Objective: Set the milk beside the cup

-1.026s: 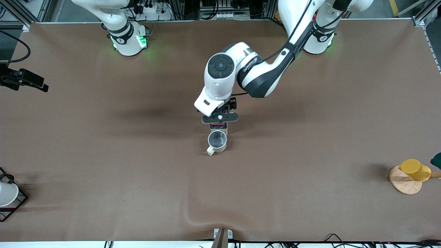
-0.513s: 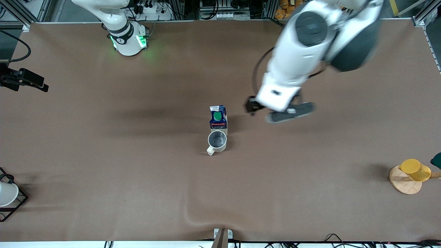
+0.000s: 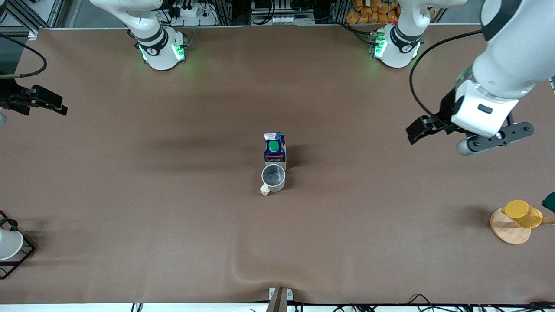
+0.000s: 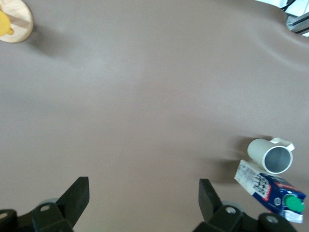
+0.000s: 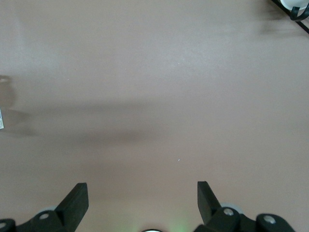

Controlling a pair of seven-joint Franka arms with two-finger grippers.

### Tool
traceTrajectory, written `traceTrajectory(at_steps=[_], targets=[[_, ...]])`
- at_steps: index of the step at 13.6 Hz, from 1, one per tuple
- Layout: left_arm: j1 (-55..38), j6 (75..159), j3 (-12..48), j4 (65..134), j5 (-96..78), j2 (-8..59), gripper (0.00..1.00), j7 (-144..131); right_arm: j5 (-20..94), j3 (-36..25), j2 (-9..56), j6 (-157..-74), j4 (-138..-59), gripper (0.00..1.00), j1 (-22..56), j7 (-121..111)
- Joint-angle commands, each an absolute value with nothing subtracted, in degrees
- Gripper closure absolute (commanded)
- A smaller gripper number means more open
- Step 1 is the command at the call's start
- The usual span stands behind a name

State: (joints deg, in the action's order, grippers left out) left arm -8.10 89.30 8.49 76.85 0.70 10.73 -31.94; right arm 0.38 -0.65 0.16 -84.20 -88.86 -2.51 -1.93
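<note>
The milk (image 3: 274, 147), a dark-blue carton with a green cap, stands upright mid-table. It touches or nearly touches the grey-beige cup (image 3: 273, 177), which is just nearer to the front camera, handle toward that camera. Both also show in the left wrist view: the milk (image 4: 273, 191) and the cup (image 4: 270, 155). My left gripper (image 3: 492, 139) is open and empty, up in the air over bare table toward the left arm's end, well away from the milk; its fingers (image 4: 77, 191) stand wide apart. My right gripper (image 5: 142, 191) is open and empty over bare table and waits.
A yellow cup (image 3: 522, 213) hangs on a wooden mug stand with a round base at the left arm's end, near the front edge. A white cup sits in a black wire rack (image 3: 17, 255) at the right arm's end. The brown table cover has a wrinkle (image 3: 243, 273) near the front edge.
My left gripper was open at the milk beside the cup; it rose and swung away toward the left arm's end. The milk and cup stayed in place.
</note>
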Motion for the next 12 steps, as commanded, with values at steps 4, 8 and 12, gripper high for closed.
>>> traceTrajectory(at_steps=[4,8,12], targets=[[-0.7,90.5,9.9,91.3,1.8,-2.1,0.00,-21.2,-2.1,-1.1,-0.1,-83.9,-87.1,0.00,-3.9,-1.8],[0.6,89.9,9.8,91.1,1.7,-2.2,0.00,-15.8,-1.6,-0.8,-0.1,-83.0,-87.1,0.00,-3.5,-1.8],[0.7,89.6,9.1,90.6,1.7,-2.3,0.00,-12.3,-1.4,-0.7,0.1,-83.1,-87.1,0.00,-3.3,-1.8]])
